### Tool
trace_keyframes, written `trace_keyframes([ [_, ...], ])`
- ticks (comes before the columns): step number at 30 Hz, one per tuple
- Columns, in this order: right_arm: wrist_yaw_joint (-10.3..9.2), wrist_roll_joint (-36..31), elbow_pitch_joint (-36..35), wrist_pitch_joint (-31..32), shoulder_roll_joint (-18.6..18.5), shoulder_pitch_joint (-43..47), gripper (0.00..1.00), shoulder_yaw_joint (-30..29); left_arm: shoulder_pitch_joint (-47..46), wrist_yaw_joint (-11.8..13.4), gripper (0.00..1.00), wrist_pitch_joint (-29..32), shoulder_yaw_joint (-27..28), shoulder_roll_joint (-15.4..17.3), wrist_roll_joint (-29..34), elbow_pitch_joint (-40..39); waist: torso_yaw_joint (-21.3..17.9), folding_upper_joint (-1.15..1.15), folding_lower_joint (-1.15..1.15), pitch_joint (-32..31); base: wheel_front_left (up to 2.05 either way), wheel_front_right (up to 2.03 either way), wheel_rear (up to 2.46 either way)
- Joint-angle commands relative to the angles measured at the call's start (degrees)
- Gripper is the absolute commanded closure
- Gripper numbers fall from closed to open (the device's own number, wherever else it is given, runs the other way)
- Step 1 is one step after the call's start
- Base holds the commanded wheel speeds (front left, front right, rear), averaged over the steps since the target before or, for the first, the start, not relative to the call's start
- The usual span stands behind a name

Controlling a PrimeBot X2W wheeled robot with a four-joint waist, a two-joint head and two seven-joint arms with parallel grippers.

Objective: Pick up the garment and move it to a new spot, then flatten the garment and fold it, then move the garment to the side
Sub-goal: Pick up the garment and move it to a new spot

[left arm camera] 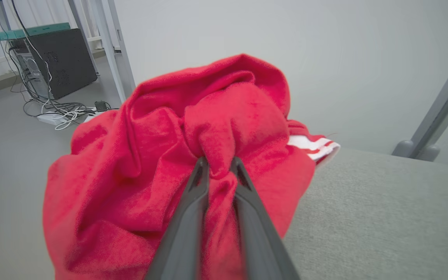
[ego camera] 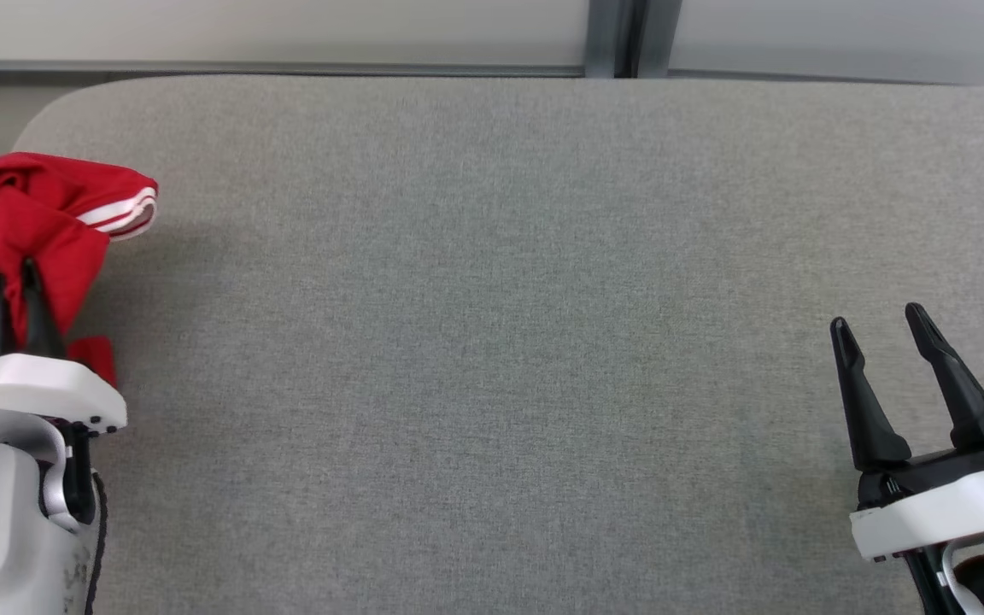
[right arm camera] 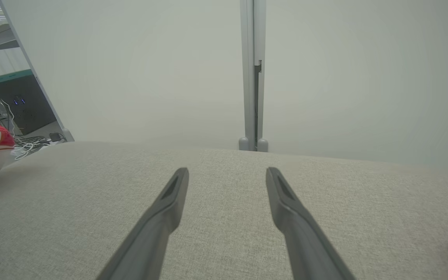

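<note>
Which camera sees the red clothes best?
The left wrist view: the garment sits close in the middle, folds and white stripes clear, pinched by the left pincer. The head view has it small at the left edge, partly cut off. The right wrist view catches a sliver at its left edge.

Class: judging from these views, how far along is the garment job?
Done: the left gripper is shut on a fold of the crumpled red garment at the left edge of the table. In hand: the pick-up. Left: moving, flattening, folding, setting aside. The right gripper hovers open.
</note>
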Motion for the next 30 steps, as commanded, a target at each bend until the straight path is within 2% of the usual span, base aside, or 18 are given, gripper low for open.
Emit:
trace_keyframes([
  [1,-0.01,-0.03,0.36,-0.50,-0.33,0.50,0.00,-0.28,0.54,-0.18,1.00,-0.23,-0.08,-0.50,0.07,-1.38,-0.54,0.00,0.00,-2.72,0.00,0.00,0.00],
  [7,0.00,0.01,2.17,-0.78,1.17,2.83,0.00,1.20,8.42,0.87,1.00,0.21,-2.24,-2.09,2.99,-13.72,-2.74,0.00,0.00,-8.22,0.00,0.00,0.00],
  [14,0.00,-0.18,3.07,0.06,2.37,6.04,0.00,2.62,20.58,3.50,1.00,5.78,-5.79,-4.44,4.46,-29.29,-7.67,0.00,0.00,-13.66,0.00,0.00,0.00],
  [18,0.00,-0.26,2.36,0.74,2.41,7.48,0.00,2.61,25.87,4.34,1.00,8.69,-7.97,-5.82,4.72,-36.22,-10.70,0.00,0.00,-14.52,0.00,0.00,0.00],
  [23,0.00,0.24,1.22,1.68,2.61,7.55,0.00,2.78,26.11,2.67,1.00,11.20,-12.99,-7.59,5.61,-38.72,-15.53,0.00,0.00,-13.38,0.00,0.00,0.00],
  [30,0.00,1.27,0.57,1.14,2.12,4.67,0.00,3.58,17.26,-0.37,1.00,11.19,-20.14,-10.88,6.88,-33.20,-22.32,0.00,0.00,-7.88,0.00,0.00,0.00],
])
